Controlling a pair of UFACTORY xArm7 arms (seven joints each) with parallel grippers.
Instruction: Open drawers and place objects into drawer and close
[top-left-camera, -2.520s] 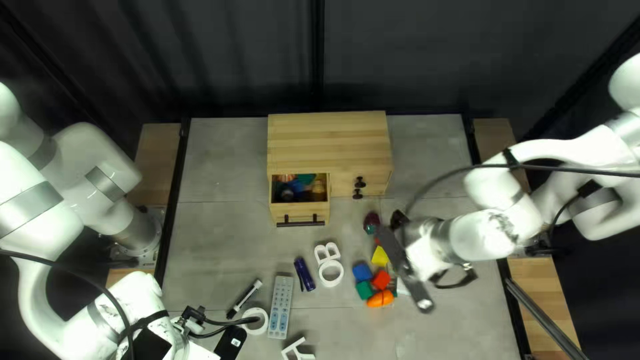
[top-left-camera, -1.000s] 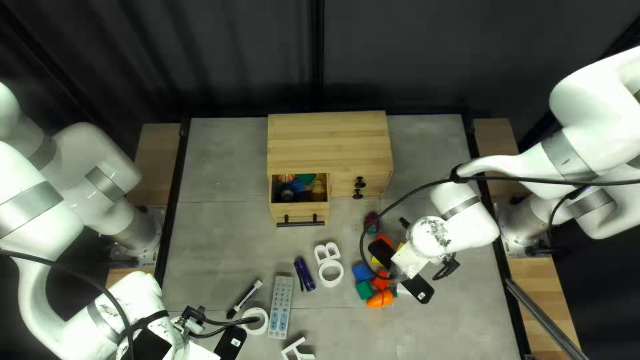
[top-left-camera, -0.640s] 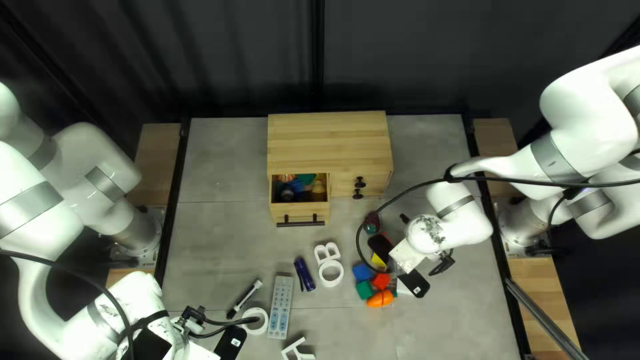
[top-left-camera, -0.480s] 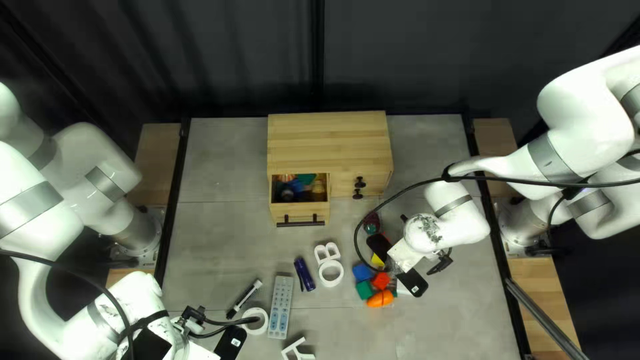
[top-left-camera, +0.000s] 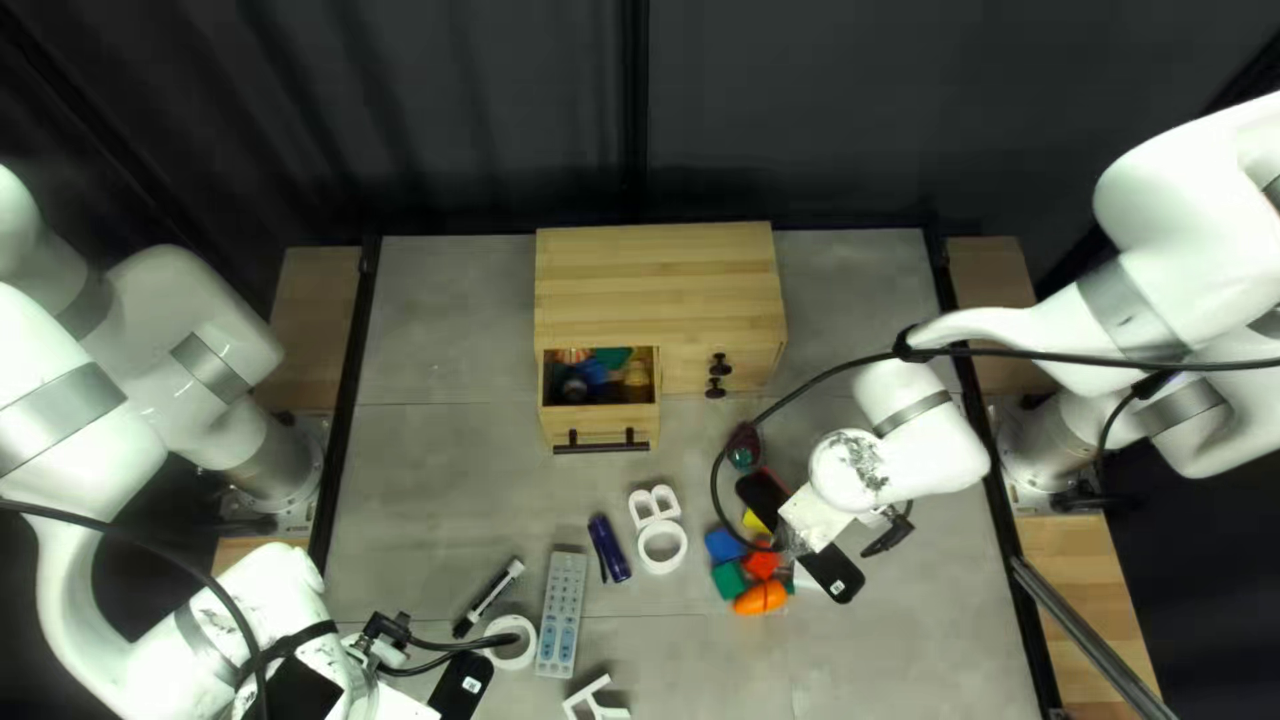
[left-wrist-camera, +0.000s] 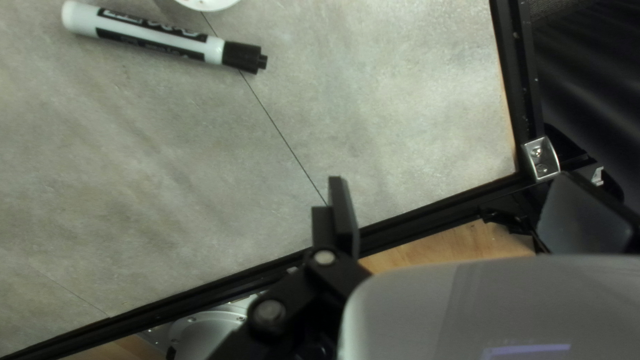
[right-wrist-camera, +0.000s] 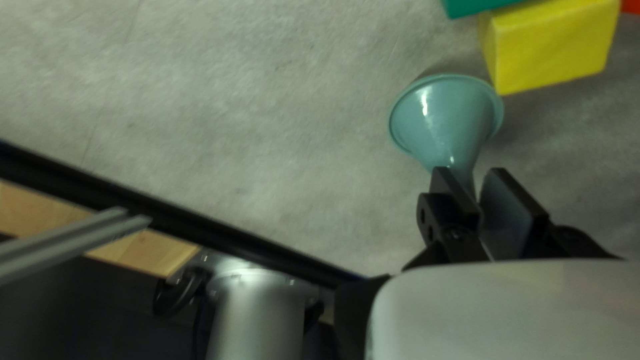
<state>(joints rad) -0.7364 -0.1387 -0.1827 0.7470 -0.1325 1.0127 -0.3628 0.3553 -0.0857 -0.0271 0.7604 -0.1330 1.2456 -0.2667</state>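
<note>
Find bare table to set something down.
Bare: between cabinet and the left arm's rail, and right of the cabinet in the top left view. Crowded: blocks and funnel by the right gripper; marker and remote toward the near edge.

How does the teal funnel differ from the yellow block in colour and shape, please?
The funnel is a pale, muted teal, while the yellow block is bright yellow. The funnel curves, narrowing from a round rim to a spout; the yellow block has flat faces and straight edges. Both are single-coloured and outside the open drawer.
</note>
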